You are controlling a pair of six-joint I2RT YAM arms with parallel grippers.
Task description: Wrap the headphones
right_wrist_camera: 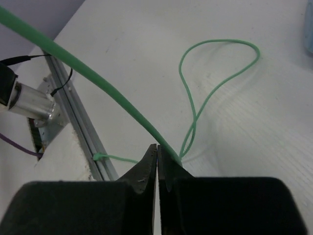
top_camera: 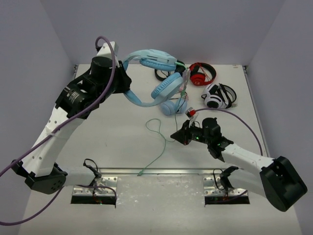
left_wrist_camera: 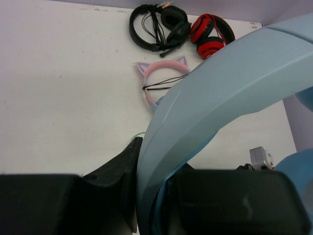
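Note:
The light-blue headphones hang above the table at the back centre, and their wide headband fills the left wrist view. My left gripper is shut on that headband, one black finger on each side. The pale-green cable drops from the headphones, loops on the table and ends at the near rail. My right gripper sits low at the table's middle, jaws shut with nothing between them. The cable runs along the outer side of its right finger.
Pink cat-ear headphones lie under the lifted ones. Black headphones, red ones and white-and-black ones lie at the back right. A metal rail runs along the near edge. Walls close in on three sides.

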